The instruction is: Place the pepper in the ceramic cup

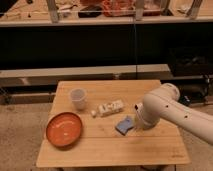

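- cup: pale white
- plate: orange-red
- sponge: blue
- desk: light, plain wood
- packet: cream-white
- arm: white
- tool, at the sponge's right edge: pale, shadowed
- floor: speckled beige

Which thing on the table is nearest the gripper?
The blue sponge, directly beside the gripper at the right; cup, plate and white packet lie farther left.

Wooden table, speckled floor, dark shelving
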`<move>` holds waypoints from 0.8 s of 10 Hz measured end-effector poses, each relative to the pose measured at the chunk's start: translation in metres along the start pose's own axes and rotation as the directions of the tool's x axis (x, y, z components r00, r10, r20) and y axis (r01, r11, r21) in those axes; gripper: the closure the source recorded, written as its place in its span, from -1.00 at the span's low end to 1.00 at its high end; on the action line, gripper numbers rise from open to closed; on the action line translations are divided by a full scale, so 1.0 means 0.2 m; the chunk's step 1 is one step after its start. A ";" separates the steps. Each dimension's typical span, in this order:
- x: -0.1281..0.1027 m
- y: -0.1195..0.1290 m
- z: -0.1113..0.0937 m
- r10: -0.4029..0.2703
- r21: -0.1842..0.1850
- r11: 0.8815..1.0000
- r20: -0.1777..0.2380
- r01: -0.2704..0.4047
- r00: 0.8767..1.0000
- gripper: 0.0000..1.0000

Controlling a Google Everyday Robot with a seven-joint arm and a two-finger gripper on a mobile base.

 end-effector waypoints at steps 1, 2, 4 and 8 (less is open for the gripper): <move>-0.06 -0.03 -0.02 -0.017 0.000 1.000 0.006 0.017 1.000 0.84; -0.09 -0.05 -0.03 -0.024 -0.002 1.000 0.010 0.024 1.000 0.91; -0.13 -0.10 -0.05 -0.031 -0.001 1.000 0.017 0.031 0.999 0.91; -0.26 -0.24 -0.09 -0.065 0.000 0.998 0.024 0.065 0.998 0.91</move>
